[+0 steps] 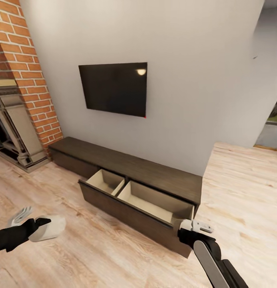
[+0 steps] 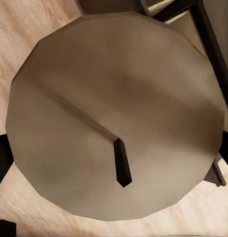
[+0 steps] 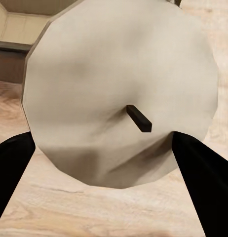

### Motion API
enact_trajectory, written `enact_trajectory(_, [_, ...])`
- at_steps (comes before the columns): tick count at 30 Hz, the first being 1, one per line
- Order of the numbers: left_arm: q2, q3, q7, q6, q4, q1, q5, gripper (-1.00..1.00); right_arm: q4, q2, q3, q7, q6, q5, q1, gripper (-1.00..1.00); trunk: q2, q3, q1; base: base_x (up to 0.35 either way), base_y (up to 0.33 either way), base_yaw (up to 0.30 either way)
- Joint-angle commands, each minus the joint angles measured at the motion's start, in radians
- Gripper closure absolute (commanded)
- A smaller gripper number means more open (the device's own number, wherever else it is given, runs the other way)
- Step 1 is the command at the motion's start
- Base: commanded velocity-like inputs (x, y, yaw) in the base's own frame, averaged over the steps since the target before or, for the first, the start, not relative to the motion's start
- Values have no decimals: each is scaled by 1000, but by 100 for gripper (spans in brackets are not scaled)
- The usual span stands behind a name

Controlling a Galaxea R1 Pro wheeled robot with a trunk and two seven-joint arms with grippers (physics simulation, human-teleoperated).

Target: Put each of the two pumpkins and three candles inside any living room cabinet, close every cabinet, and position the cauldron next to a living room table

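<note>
The long low dark-brown cabinet (image 1: 154, 173) stands against the wall with one wide drawer (image 1: 122, 205) pulled out, and its two pale compartments look bare. My left gripper (image 1: 37, 227), low over the floor left of the drawer, is shut on an off-white candle (image 1: 50, 229). In the left wrist view that candle (image 2: 114, 98) shows its round top and dark wick. My right gripper (image 1: 191, 229) is shut on another candle (image 1: 186, 224) at the drawer's right front corner. In the right wrist view this candle (image 3: 119, 84) sits between the black fingers (image 3: 203, 177).
A black television (image 1: 114, 88) hangs on the wall above the cabinet. A brick fireplace (image 1: 18, 120) with a grey surround stands at the left. Pale wood floor (image 1: 94, 248) stretches in front, and an opening (image 1: 274, 120) lies at the far right.
</note>
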Motion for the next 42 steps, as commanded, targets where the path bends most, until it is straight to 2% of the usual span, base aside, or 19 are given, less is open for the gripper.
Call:
enact_trajectory(1, [0,1,10,1,-1,0,14,100,-1,-1,3,-10,1,-7,-1,100,7,2,-4,0,0,-278])
enact_trajectory(42, [0,1,10,1,-1,0,14,100,-1,-1,3,-10,1,-7,-1,100,294,131,-161,0,0,-278])
